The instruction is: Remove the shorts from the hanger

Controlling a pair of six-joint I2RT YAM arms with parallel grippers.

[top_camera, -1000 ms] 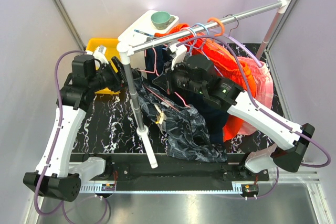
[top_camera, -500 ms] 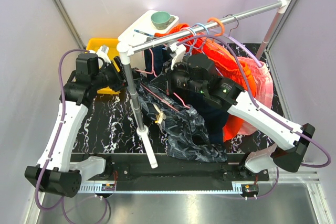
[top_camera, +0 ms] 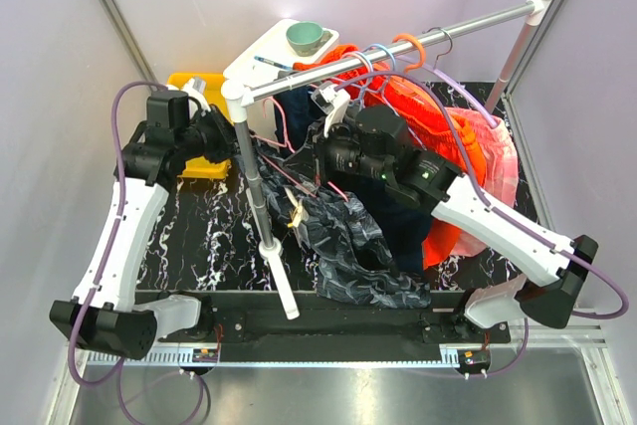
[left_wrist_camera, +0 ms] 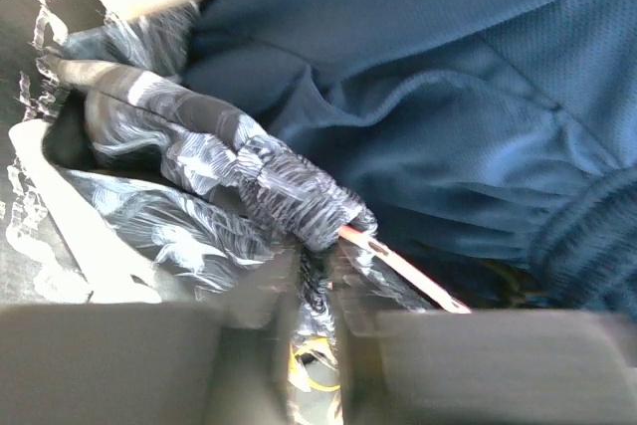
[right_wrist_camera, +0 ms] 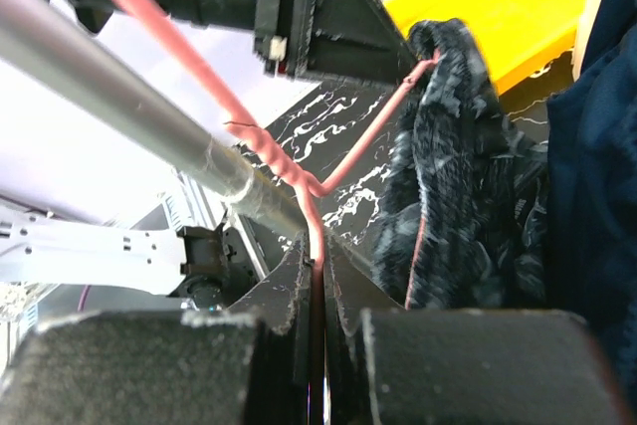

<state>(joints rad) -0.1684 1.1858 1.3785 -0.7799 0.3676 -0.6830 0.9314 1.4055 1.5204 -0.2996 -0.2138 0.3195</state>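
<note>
The dark, leaf-printed shorts (top_camera: 343, 236) hang from the pink wire hanger (top_camera: 295, 178) and spill onto the black marbled table. In the left wrist view their bunched waistband (left_wrist_camera: 289, 196) sits on the pink hanger wire (left_wrist_camera: 398, 266). My left gripper (left_wrist_camera: 317, 281) is closed on a fold of shorts fabric just below that band; from above the left gripper (top_camera: 231, 138) is beside the rack post. My right gripper (right_wrist_camera: 317, 271) is shut on the hanger's wire (right_wrist_camera: 315, 216) below its twisted neck. From above the right gripper (top_camera: 320, 158) is under the rail.
A steel rail (top_camera: 398, 47) on a white post (top_camera: 254, 186) carries an orange garment (top_camera: 438, 116), a navy one (left_wrist_camera: 448, 97) and more hangers. A yellow bin (top_camera: 189, 87) and a white tray (top_camera: 261, 57) with a green bowl (top_camera: 304, 39) stand behind.
My left arm has moved only slightly at the shorts' waistband, and its jaws have closed from wide open onto the fabric. The right gripper has kept its hold on the hanger.
</note>
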